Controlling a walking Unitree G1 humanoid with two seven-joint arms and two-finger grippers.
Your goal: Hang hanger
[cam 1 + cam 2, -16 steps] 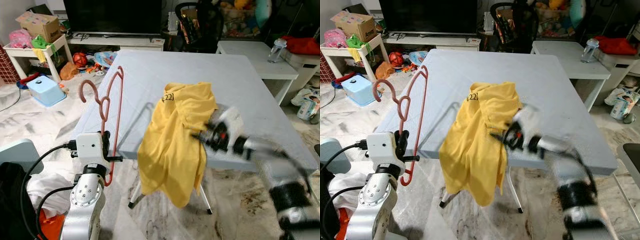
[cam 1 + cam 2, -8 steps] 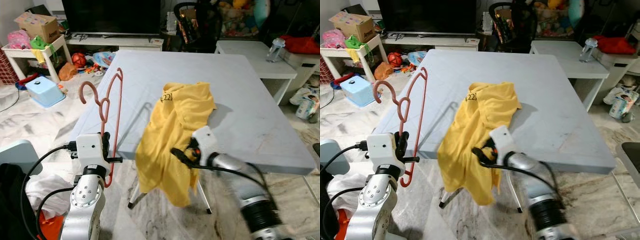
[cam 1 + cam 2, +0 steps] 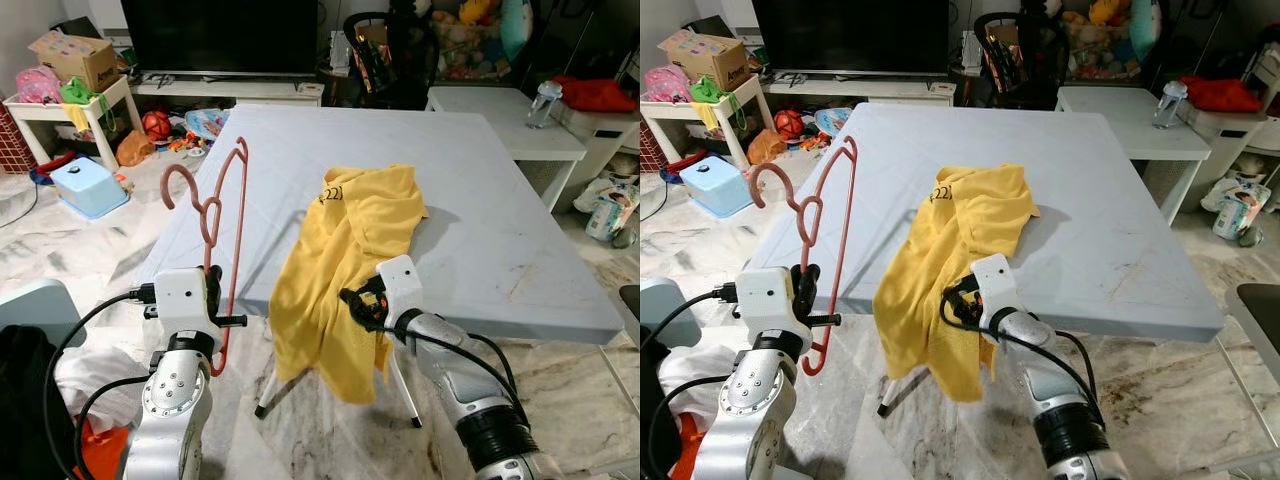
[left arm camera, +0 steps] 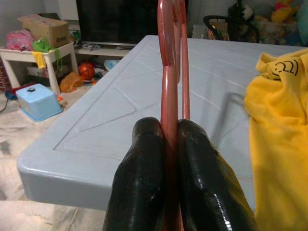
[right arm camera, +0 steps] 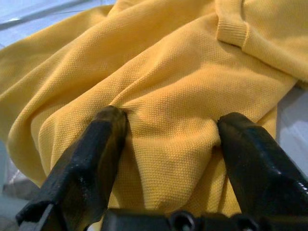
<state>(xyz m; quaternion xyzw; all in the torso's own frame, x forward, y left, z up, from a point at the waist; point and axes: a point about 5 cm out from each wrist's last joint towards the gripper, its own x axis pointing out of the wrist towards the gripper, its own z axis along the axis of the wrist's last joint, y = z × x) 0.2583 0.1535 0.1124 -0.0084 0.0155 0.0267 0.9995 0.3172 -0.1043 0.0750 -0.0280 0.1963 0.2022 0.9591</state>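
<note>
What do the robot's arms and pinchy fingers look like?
Both arms are shiny silver tubes with ribbed black bands. Each wrist carries a white box, with black cables looping off it. The left gripper and right gripper each have two long, glossy black fingers.

grey table on marble floor, television behind.

arms: silver, ribbed | wrist boxes: white | cables: black | claw fingers: glossy black
</note>
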